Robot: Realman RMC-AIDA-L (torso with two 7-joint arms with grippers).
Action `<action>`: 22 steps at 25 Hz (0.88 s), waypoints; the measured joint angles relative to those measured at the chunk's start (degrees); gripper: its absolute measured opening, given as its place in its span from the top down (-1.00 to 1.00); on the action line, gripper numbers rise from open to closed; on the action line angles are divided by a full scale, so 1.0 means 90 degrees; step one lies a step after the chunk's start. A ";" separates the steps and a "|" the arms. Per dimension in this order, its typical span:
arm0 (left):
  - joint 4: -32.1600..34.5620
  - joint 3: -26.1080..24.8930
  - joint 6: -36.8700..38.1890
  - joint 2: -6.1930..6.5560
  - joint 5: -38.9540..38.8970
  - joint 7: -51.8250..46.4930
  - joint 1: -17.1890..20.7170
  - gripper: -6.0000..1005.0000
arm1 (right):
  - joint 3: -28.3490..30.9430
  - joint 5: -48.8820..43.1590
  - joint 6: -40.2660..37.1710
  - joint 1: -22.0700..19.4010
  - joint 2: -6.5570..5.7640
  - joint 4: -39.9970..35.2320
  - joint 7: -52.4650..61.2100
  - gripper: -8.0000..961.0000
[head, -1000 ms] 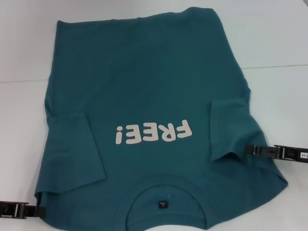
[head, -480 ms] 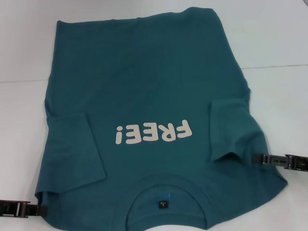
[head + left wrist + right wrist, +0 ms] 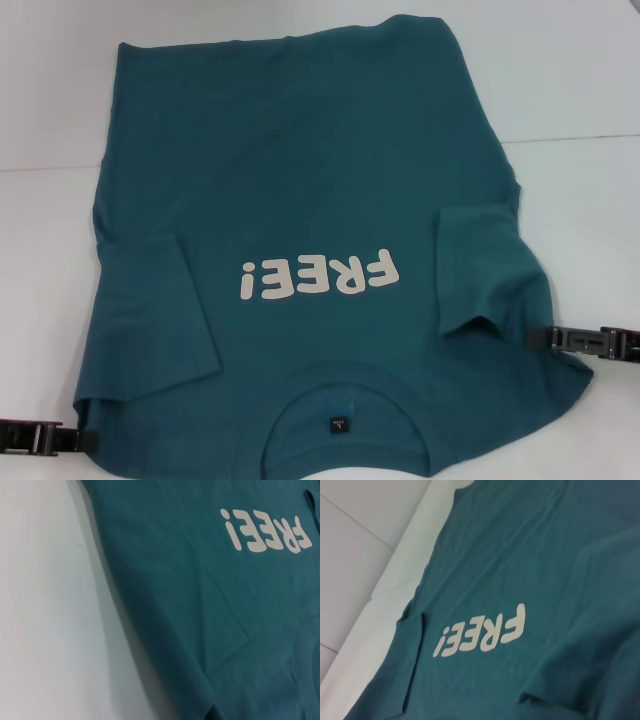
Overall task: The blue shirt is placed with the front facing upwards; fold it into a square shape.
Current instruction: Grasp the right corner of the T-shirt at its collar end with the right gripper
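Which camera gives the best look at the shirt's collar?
The head view: the collar curves along the near edge of the shirt, with a small dark label inside it. The left wrist view catches only a faint arc of it at its edge. The right wrist view shows no collar, only the print.

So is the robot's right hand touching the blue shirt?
Cannot tell. In the head view the right gripper sits right at the edge of the blue shirt, with no gap showing, but whether it actually touches the cloth isn't plain there.
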 joint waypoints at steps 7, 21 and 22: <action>0.0000 0.0000 0.0001 -0.0010 0.0002 0.0009 -0.0002 0.93 | 0.0216 -0.0001 0.0024 -0.0198 -0.0065 -0.0035 -0.0019 -0.97; -0.0010 0.0026 0.0001 -0.0010 0.0001 0.0020 -0.0043 0.93 | 0.0272 -0.0333 0.0016 -0.0446 -0.0167 -0.0245 0.0413 -0.97; -0.0010 0.0028 0.0001 -0.0010 0.0001 0.0019 -0.0044 0.93 | 0.0262 -0.0385 0.0024 -0.0431 -0.0167 -0.0245 0.0458 -0.97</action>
